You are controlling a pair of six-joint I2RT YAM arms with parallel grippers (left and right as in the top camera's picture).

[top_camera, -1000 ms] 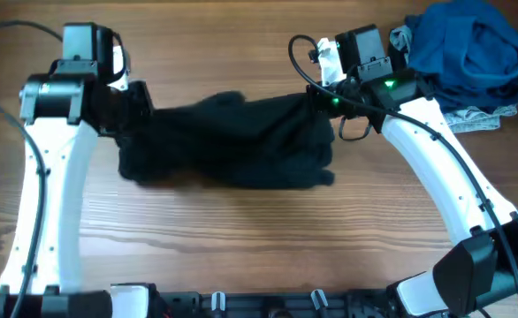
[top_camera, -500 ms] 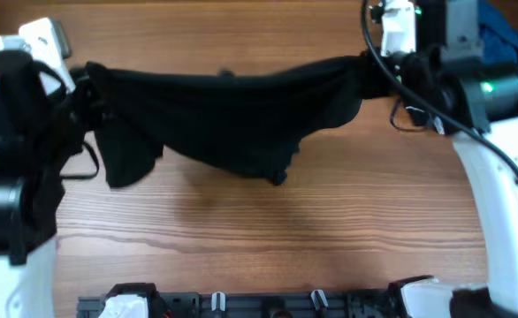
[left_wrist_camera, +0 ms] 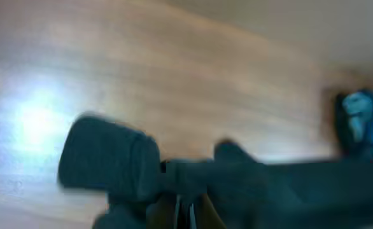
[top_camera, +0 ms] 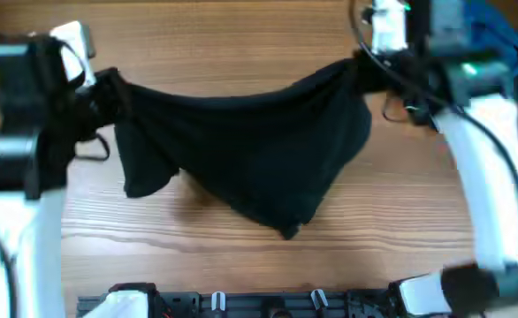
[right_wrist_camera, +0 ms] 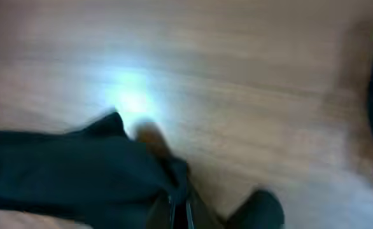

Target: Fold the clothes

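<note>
The black T-shirt point(top_camera: 250, 150) hangs stretched between both arms above the wooden table point(top_camera: 241, 26), sagging to a point near the front middle. My left gripper point(top_camera: 109, 88) is shut on its left end; a sleeve droops below it. My right gripper point(top_camera: 363, 72) is shut on its right end. The left wrist view is blurred; it shows my left jaws point(left_wrist_camera: 185, 213) closed on black cloth point(left_wrist_camera: 269, 191). The right wrist view shows my right jaws point(right_wrist_camera: 180, 213) closed on black cloth point(right_wrist_camera: 78, 172).
A blue garment point(top_camera: 506, 35) lies at the back right corner behind the right arm; it also shows at the right edge of the left wrist view point(left_wrist_camera: 365, 121). The arm bases and a rail point(top_camera: 268, 305) run along the front edge.
Both grippers lifted the T-shirt off the table and pulled apart. The shirt went from a crumpled heap to a hanging spread sheet, and now droops lower in the middle.
</note>
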